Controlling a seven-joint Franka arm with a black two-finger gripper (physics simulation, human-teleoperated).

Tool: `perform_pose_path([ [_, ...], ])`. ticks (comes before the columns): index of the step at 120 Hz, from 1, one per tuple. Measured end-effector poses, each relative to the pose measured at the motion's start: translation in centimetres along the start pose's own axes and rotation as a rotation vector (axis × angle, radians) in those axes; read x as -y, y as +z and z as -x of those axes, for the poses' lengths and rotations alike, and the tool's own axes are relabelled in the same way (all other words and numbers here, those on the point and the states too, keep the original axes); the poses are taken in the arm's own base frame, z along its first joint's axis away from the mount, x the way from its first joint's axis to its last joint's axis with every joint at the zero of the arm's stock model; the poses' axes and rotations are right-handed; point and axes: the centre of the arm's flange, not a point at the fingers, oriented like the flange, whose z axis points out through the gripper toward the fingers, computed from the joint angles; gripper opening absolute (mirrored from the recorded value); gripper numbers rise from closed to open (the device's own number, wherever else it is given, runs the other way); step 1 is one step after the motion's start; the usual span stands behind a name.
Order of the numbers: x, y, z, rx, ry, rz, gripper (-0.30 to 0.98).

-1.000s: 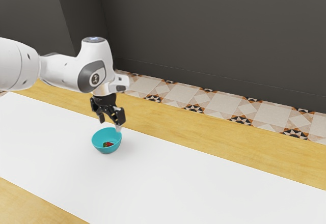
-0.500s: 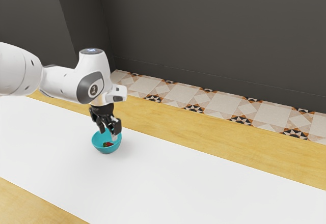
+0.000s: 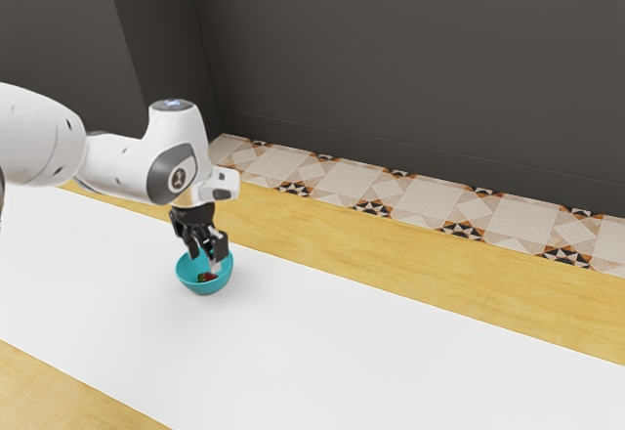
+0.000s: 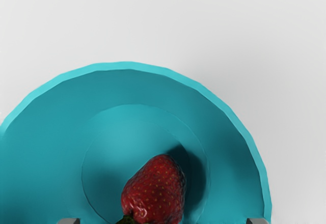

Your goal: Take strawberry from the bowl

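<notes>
Just over the turquoise bowl [image 3: 184,276], my gripper [image 3: 206,260] reaches down with its fingers apart, the tips at or inside the rim. The red strawberry [image 3: 208,277] lies in the bottom of the bowl, below the fingers. In the wrist view the strawberry [image 4: 155,191] rests on the floor of the bowl [image 4: 224,113], its green leaves at the lower edge. Both fingertips of my gripper [image 4: 163,221] peek in at that edge, wide apart, one on each side of the strawberry and not touching it.
The bowl stands on a long white surface [image 3: 322,352] with a wooden strip [image 3: 391,264] behind it. Beyond are patterned floor tiles [image 3: 420,210] and a dark wall [image 3: 410,68].
My hand has come down from above the bowl to its rim and shifted slightly toward the exterior view's left. The bowl and strawberry have stayed where they were.
</notes>
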Motion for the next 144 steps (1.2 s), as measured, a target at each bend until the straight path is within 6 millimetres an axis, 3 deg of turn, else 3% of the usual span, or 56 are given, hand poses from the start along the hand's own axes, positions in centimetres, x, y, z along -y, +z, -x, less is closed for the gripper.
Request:
perform_pose_path([
  [41, 1.5, 1.0, -0.1, 0.007, -0.005, -0.006, 0.36],
  [72, 1.2, 2.0, -0.5, 0.010, 0.009, -0.011, 0.27],
  [144, 1.3, 4.5, -1.0, 0.038, 0.014, -0.013, 0.25],
])
